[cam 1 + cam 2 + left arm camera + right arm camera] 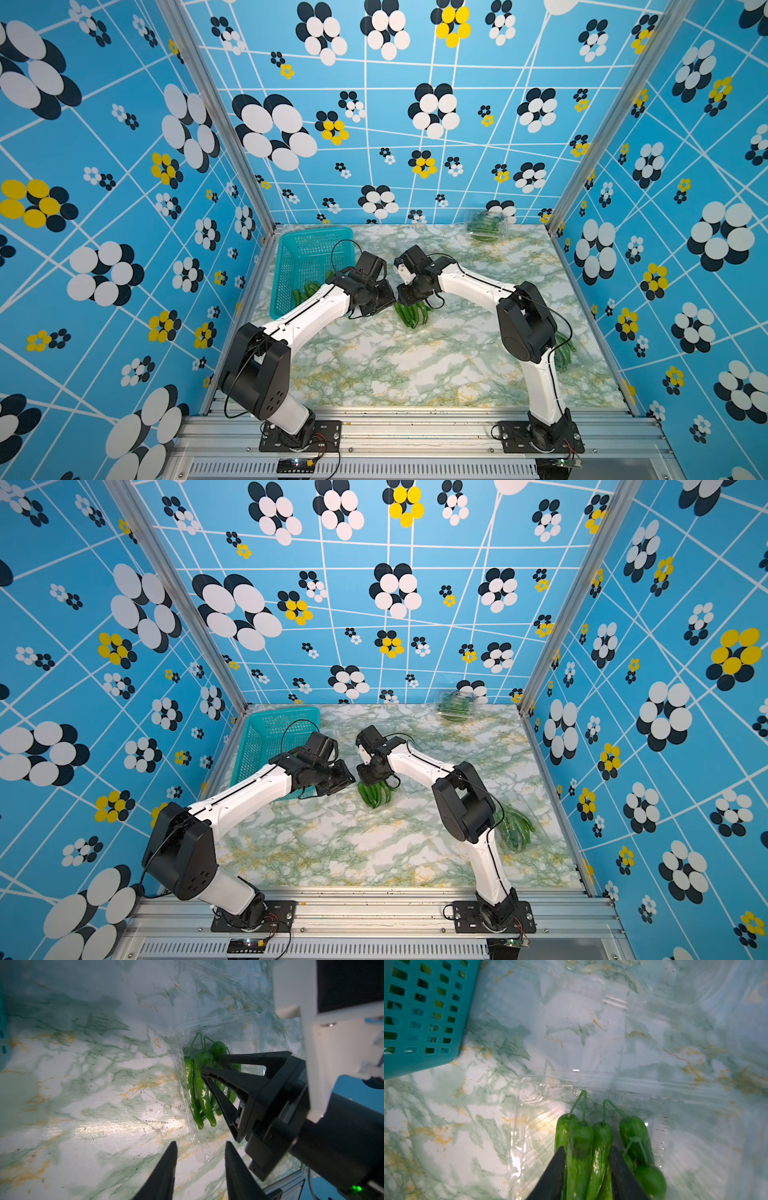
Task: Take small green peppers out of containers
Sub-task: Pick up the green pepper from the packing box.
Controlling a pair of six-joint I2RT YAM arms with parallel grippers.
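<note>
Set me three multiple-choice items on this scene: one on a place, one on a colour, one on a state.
1. Where does the basket stand on the table?
A. near right corner
B. centre
C. far left corner

2. What colour is the basket?
A. red
B. teal
C. yellow

3. The middle container is:
A. open, with peppers in it
B. shut and empty
C. stacked in the basket

Answers:
1 C: both top views show it at the far left corner.
2 B: its perforated walls are teal.
3 A: the right wrist view shows its lid laid open and peppers lying inside.
</note>
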